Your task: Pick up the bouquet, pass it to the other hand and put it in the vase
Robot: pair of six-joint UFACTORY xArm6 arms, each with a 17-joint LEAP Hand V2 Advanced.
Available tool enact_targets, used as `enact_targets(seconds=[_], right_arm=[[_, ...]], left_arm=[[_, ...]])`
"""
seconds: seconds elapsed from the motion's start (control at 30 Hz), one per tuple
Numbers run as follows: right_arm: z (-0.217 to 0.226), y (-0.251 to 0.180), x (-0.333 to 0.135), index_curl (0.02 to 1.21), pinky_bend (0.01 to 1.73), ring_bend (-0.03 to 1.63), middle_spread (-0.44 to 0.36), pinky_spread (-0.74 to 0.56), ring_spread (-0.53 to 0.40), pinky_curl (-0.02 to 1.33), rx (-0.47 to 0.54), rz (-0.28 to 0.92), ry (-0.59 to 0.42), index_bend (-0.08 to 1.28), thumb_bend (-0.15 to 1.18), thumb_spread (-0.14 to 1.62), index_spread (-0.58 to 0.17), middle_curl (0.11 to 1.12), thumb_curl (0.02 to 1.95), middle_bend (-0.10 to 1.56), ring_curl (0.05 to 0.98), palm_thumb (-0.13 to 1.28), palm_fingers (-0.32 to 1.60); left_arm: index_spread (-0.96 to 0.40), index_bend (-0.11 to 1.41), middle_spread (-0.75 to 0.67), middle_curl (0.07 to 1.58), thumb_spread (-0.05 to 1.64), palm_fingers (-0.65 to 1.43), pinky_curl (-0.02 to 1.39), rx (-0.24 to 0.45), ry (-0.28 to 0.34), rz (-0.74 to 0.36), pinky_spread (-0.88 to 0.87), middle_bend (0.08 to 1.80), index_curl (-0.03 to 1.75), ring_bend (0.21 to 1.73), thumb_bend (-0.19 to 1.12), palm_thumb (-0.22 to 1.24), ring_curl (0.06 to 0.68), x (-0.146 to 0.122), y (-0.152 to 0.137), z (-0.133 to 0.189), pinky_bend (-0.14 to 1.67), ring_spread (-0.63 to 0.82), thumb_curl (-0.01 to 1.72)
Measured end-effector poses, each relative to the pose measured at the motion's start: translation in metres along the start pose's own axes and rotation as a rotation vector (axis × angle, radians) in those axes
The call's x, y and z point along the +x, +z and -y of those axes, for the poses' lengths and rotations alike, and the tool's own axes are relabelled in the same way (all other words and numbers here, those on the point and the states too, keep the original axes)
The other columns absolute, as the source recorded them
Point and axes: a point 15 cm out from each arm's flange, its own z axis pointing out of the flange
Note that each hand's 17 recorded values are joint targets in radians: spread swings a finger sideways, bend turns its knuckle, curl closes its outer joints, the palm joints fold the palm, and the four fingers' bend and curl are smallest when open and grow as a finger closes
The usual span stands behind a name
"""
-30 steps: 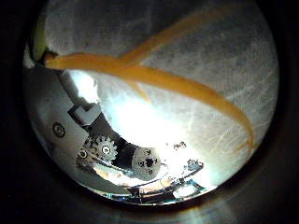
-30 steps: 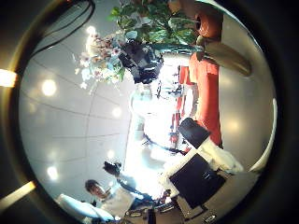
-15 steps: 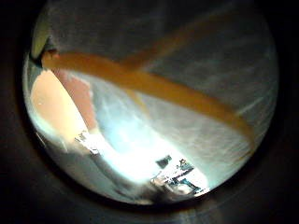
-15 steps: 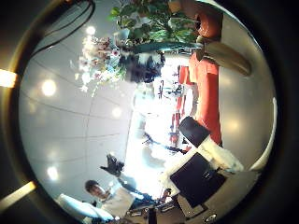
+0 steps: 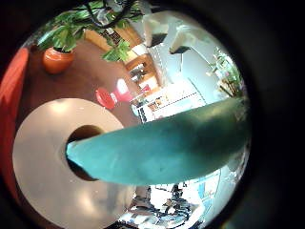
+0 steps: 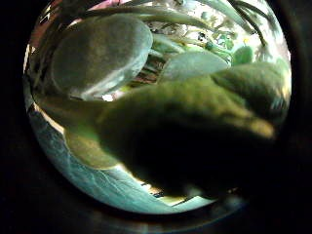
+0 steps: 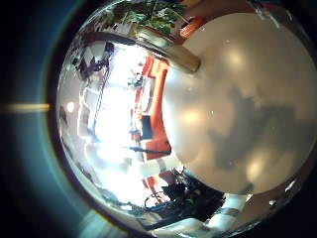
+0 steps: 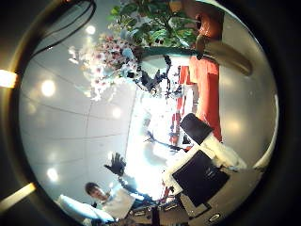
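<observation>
Matt, smooth green leaves of the bouquet; smooth, pale round table.

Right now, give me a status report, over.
Left hand, right hand: open or shut unclear. Bouquet close against left palm, leaves filling its view, not yet placed. Nothing seen in the way.

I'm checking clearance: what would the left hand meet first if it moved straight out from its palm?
Most likely the bouquet's broad, smooth leaves: they fill the thumb-side palm view, so they seem very close, though depth is unclear.
</observation>
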Motion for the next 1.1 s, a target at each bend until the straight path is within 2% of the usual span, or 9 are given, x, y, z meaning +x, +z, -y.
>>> enact_targets(seconds=[0.17,0.33,0.43,0.67,0.8,1.0,1.1], right_arm=[[0.0,0.0,0.002,0.3,0.41,0.43,0.027,0.38,0.149,0.28,-0.002,-0.001,0.002,0.17,-0.02,0.96,-0.353,0.33,0.52,0.19,0.244,0.81,0.21],[-0.008,0.004,0.006,0.31,0.4,0.43,0.027,0.38,0.148,0.28,-0.011,0.012,0.012,0.18,-0.02,0.96,-0.348,0.33,0.52,0.19,0.242,0.81,0.22],[-0.019,0.009,0.007,0.31,0.39,0.43,0.021,0.38,0.148,0.27,-0.016,0.02,0.022,0.18,-0.02,0.96,-0.344,0.33,0.52,0.19,0.242,0.81,0.23],[-0.03,-0.012,0.014,0.32,0.38,0.42,0.002,0.39,0.14,0.27,0.008,-0.024,0.017,0.18,-0.02,0.96,-0.34,0.33,0.52,0.19,0.24,0.81,0.25],[-0.032,-0.016,0.015,0.32,0.37,0.43,-0.033,0.39,0.129,0.27,0.011,-0.038,0.012,0.18,-0.02,0.96,-0.335,0.32,0.52,0.19,0.24,0.81,0.26],[-0.04,-0.014,0.01,0.33,0.36,0.43,-0.065,0.39,0.124,0.27,-0.015,-0.032,-0.007,0.19,-0.02,0.96,-0.332,0.32,0.52,0.18,0.239,0.81,0.28],[-0.043,-0.016,0.012,0.34,0.36,0.43,-0.072,0.39,0.123,0.27,-0.025,-0.036,-0.007,0.19,-0.02,0.96,-0.331,0.31,0.52,0.18,0.239,0.81,0.29]], left_arm=[[0.03,0.09,0.61,0.3,0.81,-0.18,0.4,-0.1,-0.091,0.1,0.67,0.17,0.3,0.56,-0.05,-0.02,0.156,-0.03,-0.01,-0.022,0.19,0.66,0.33],[0.03,0.11,0.61,0.27,0.8,-0.16,0.37,-0.191,-0.211,0.185,0.67,0.16,0.26,0.54,-0.05,-0.02,0.155,-0.056,-0.012,-0.04,0.19,0.68,0.32],[0.03,0.13,0.61,0.26,0.8,-0.14,0.36,-0.232,-0.251,0.226,0.67,0.16,0.25,0.52,-0.05,-0.02,0.154,-0.067,-0.012,-0.046,0.19,0.69,0.32],[0.05,0.16,0.6,0.23,0.8,-0.09,0.32,-0.342,-0.31,0.378,0.67,0.17,0.25,0.49,-0.04,-0.02,0.158,-0.097,-0.007,-0.075,0.18,0.7,0.32],[0.06,0.19,0.59,0.22,0.8,-0.07,0.3,-0.392,-0.338,0.426,0.67,0.16,0.28,0.47,-0.04,-0.02,0.159,-0.102,-0.01,-0.09,0.18,0.7,0.32],[0.07,0.17,0.6,0.2,0.8,-0.07,0.29,-0.445,-0.409,0.628,0.67,0.16,0.29,0.46,-0.04,-0.02,0.166,-0.121,-0.033,-0.114,0.19,0.71,0.32],[0.06,0.15,0.61,0.2,0.8,-0.09,0.29,-0.441,-0.422,0.719,0.68,0.16,0.29,0.46,-0.04,-0.02,0.17,-0.119,-0.048,-0.12,0.2,0.72,0.32]])
